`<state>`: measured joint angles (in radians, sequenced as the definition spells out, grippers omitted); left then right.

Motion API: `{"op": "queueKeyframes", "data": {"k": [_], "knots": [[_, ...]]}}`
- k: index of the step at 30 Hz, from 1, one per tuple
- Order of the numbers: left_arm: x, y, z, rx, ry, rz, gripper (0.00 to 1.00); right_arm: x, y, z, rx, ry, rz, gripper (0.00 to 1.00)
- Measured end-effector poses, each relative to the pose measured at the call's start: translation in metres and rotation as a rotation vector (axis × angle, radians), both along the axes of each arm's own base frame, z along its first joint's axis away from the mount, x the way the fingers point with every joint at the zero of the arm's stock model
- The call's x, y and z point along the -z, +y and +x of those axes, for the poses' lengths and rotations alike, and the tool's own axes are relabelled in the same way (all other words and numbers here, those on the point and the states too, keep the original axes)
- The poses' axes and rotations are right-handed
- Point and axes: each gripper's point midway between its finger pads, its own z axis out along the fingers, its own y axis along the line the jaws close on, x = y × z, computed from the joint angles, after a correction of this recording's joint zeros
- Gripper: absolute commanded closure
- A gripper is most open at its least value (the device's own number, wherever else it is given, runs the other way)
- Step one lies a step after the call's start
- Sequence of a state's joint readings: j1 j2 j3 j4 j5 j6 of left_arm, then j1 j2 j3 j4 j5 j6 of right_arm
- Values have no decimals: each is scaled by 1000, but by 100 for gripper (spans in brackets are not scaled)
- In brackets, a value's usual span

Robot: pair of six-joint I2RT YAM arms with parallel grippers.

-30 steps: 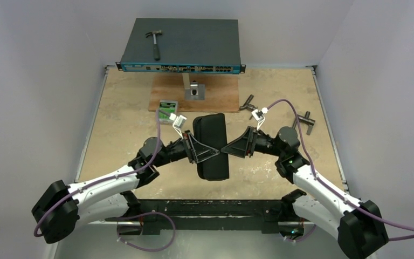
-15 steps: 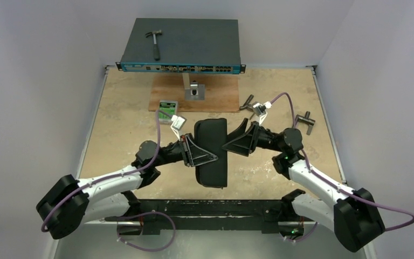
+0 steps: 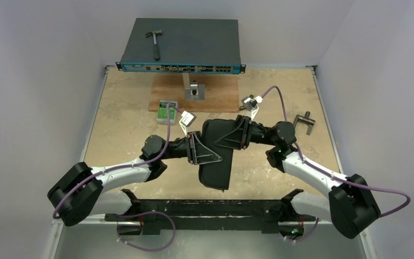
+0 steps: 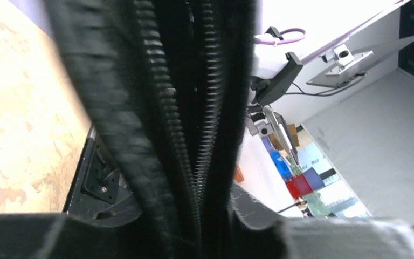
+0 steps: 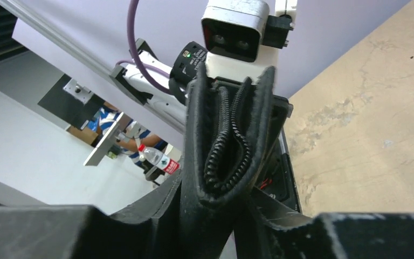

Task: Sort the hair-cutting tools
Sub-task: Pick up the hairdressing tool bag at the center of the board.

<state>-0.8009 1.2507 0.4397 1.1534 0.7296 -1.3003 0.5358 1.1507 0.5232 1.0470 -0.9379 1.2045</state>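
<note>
**Case (image 3: pixel 216 175) held by both my grippers**

The black case hangs tilted over the middle of the table (image 3: pixel 124 121). My left gripper (image 3: pixel 207 152) is narrow, clamped on its left edge. My right gripper (image 3: pixel 222 140) pinches its upper right end, where the zipper (image 5: pixel 223 151) curls round.

Case (image 3: pixel 216 162) at table (image 3: pixel 124 124) centre; hammer (image 3: pixel 154 43) on network switch (image 3: pixel 199 46) behind.

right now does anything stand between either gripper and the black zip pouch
Nothing visible does. The left gripper and the right gripper both clamp the black zip pouch, one from each side, so neither has a gap left to cross.
</note>
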Motion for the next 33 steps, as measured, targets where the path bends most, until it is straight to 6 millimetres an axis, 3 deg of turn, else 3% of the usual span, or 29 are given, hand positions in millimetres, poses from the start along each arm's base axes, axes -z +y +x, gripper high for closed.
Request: {"op": "queueKeyframes", "data": {"k": [3, 7, 15, 18, 22, 24, 25, 28, 30, 33], "knots": [[-1, -1, 2, -12, -19, 14, 43, -1, 2, 1, -1, 12, -13, 100], [-1, -1, -5, -11, -46, 47, 32, 7, 5, 0, -1, 34, -45, 100], [3, 5, -7, -76, -101, 108, 32, 15, 6, 10, 74, 118, -82, 100], [11, 6, -8, -96, -107, 149, 42, 17, 5, 14, 105, 157, -91, 100], [26, 7, -4, -126, -93, 213, 78, 20, 5, 18, 133, 203, -98, 100], [32, 8, -3, -132, -76, 238, 91, 20, 5, 18, 135, 201, -103, 99], [33, 8, -3, -132, -66, 241, 98, 20, 5, 17, 132, 188, -103, 87], [30, 9, -4, -135, -50, 235, 100, 13, 5, 14, 125, 140, -93, 55], [27, 11, -5, -148, -71, 229, 100, 9, 5, 13, 124, 147, -87, 44], [32, 14, -6, -158, -82, 243, 100, 8, 2, 20, 156, 163, -80, 38]]}}
